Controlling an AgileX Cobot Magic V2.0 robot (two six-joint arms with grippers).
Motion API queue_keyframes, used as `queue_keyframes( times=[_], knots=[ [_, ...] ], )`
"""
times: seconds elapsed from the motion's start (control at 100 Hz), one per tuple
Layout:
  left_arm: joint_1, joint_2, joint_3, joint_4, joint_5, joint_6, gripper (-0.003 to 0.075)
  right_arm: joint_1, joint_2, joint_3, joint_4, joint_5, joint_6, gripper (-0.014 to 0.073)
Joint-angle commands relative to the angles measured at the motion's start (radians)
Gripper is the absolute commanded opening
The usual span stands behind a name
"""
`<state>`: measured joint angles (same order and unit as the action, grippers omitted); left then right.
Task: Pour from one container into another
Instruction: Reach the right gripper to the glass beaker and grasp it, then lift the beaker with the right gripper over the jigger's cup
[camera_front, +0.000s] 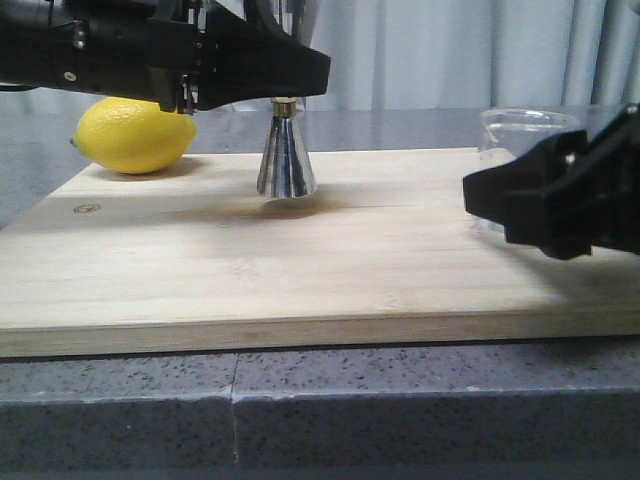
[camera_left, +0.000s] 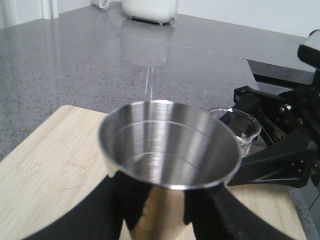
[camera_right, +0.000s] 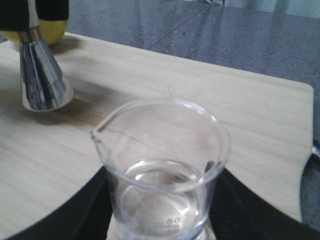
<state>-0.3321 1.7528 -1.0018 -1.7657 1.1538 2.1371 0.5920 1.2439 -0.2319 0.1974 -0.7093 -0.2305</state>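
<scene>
Right now, in the front view, your left gripper (camera_front: 235, 75) sits clamped on the upper cup of the shiny double-cone metal jigger (camera_front: 287, 160), whose lower cone hangs just above the pale wooden cutting board (camera_front: 300, 270), near its far edge and about midway along. A yellow lemon (camera_front: 135, 135) lies at the board's far left corner. Over at the right edge, your right gripper (camera_front: 545, 205) stands in front of the small clear glass beaker (camera_front: 525, 130), which rests on the board.

From the left wrist view, you look down into the jigger (camera_left: 167, 145); black fingers (camera_left: 125, 200) press on both flanks, so that pincer is closed on it. The cup looks empty, or nearly so (the reflections make it hard to be sure). The beaker (camera_left: 240, 127) shows just behind its rim, with the other arm beside it.

From the right wrist view, the beaker (camera_right: 162, 165) fills the frame, lip pointing towards the jigger (camera_right: 40, 75), with a shallow pool of clear liquid at the bottom. Black fingers (camera_right: 85, 210) flank it closely, and they grip the glass.

You appear to be at the grasp stage, before any pour. Next, lift the beaker, bring its lip over the jigger's mouth and tilt slowly.
</scene>
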Motion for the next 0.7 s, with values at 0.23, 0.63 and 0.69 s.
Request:
queue_keyframes(
  times=[0.23, 0.63, 0.69],
  knots=[
    [-0.006, -0.040, -0.029, -0.083, 0.104, -0.009, 0.0259, -0.001, -0.051, -0.314, -0.010, 0.249, -0.003, 0.0295],
    [-0.006, -0.040, -0.029, -0.083, 0.104, -0.009, 0.0259, -0.001, -0.051, -0.702, -0.072, 0.731, -0.193, 0.0295],
    [-0.006, -0.040, -0.029, -0.083, 0.104, -0.009, 0.0259, -0.001, -0.049, -0.740, -0.126, 0.777, -0.197, 0.0295]
  ],
)
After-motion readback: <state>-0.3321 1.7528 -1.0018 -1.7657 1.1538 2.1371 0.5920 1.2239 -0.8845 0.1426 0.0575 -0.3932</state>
